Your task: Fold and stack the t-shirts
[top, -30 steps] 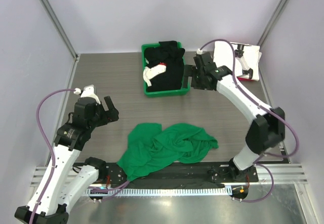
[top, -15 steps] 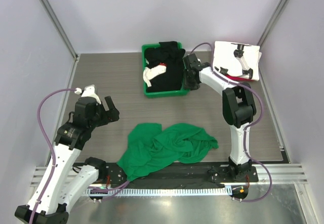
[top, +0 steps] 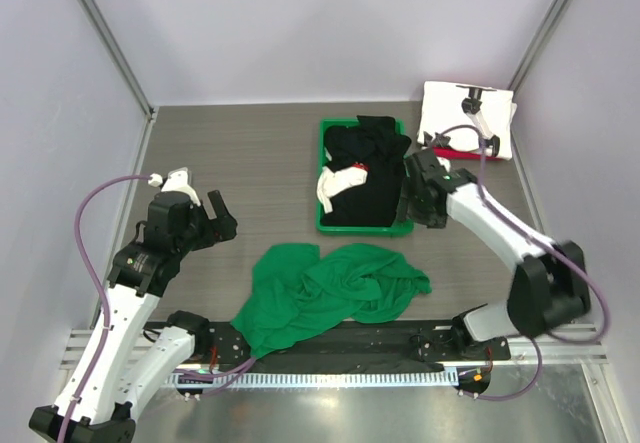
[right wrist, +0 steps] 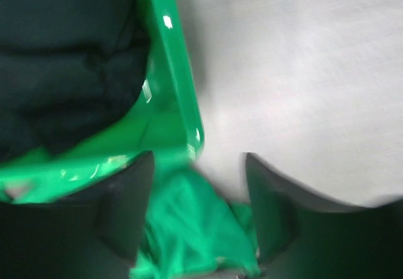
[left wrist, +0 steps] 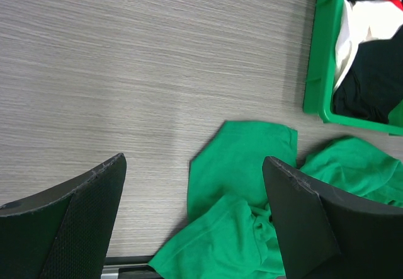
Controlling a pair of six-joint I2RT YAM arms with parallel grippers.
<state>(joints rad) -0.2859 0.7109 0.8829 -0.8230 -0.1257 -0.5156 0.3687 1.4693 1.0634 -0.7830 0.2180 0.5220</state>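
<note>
With the crumpled green t-shirt (top: 335,285) on the counter (top: 220,153) just beside the bin (top: 322,173), the right pincer (top: 409,203) — released, at the bin's rim — might catch plastic, not cloth; the left pincer (top: 220,215) hovers released.

The view is blurred. A rigid, glossy green plastic bin (right wrist: 169,71) fills the left side and shows its rounded near right corner, with crumpled black cloth t-shirts (right wrist: 63,65) inside. Bare grey wood-grain counter (right wrist: 302,71) lies to its right. The right gripper (right wrist: 198,165) has its dark jaws wide apart, holding nothing. A bunched bright green cloth t-shirt (right wrist: 195,228) shows between them, just nearer than the bin's corner.
</note>
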